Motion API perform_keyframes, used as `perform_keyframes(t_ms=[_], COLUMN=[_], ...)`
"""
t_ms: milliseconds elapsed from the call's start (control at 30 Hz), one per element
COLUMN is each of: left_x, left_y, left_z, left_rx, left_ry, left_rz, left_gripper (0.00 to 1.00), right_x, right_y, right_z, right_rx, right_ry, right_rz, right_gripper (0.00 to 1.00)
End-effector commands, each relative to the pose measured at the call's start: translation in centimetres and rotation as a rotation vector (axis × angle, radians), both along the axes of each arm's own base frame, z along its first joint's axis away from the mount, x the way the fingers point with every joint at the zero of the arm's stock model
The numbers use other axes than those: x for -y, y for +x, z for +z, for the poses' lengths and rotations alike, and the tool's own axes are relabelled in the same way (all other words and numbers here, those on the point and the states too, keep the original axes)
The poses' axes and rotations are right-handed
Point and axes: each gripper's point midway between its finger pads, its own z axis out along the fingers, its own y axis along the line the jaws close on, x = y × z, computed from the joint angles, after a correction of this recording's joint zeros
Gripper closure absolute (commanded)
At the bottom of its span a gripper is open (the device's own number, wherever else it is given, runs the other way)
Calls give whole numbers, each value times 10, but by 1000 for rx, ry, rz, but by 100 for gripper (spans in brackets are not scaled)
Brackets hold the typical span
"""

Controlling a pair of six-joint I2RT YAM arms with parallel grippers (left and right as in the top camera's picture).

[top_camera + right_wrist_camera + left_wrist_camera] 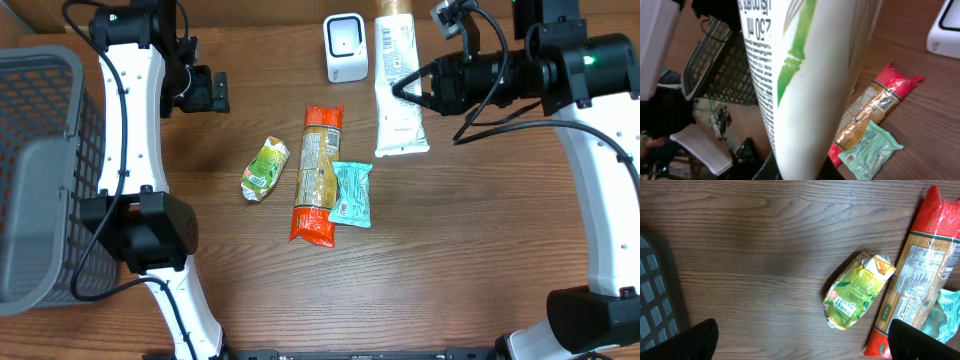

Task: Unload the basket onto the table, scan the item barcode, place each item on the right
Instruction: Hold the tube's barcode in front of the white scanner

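Observation:
My right gripper (403,90) is shut on a white tube (397,45) with green stripes and small black print, which it holds lengthwise just right of the white barcode scanner (345,47). In the right wrist view the tube (805,75) fills the middle, gripped around its middle by my right gripper (797,172), and the scanner's corner (946,25) shows at the top right. A barcode can be made out on the tube. My left gripper (205,92) hovers open over bare wood at the upper left, with nothing between its fingers (705,337).
A green snack packet (265,168), a long red-ended pasta pack (318,175) and a teal packet (351,193) lie at mid-table. A grey mesh basket (40,170) stands at the left edge. The left wrist view shows the green packet (857,296) and pasta pack (920,290).

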Motion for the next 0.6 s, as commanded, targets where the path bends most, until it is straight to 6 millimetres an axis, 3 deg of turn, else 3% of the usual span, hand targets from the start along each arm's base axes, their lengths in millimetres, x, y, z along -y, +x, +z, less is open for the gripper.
perform_keyframes(t_ms=[0,167,400,567], left_x=[0,0,0,0], left_y=[0,0,0,0], left_z=[-4,-4,-4,-4], left_rx=[-10,-10,-10,-10], left_ry=[8,8,8,8], left_rz=[-20,-20,-20,-20], left_gripper=[0,1,0,0], right_x=[-3,-6,-12,-5], right_y=[4,16,18,21], right_z=[28,37,41,51], right_rx=[61,81,96,142], right_ry=[20,54,54,13], right_rz=[-59,-88,-66,-110], right_gripper=[97,97,97,97])
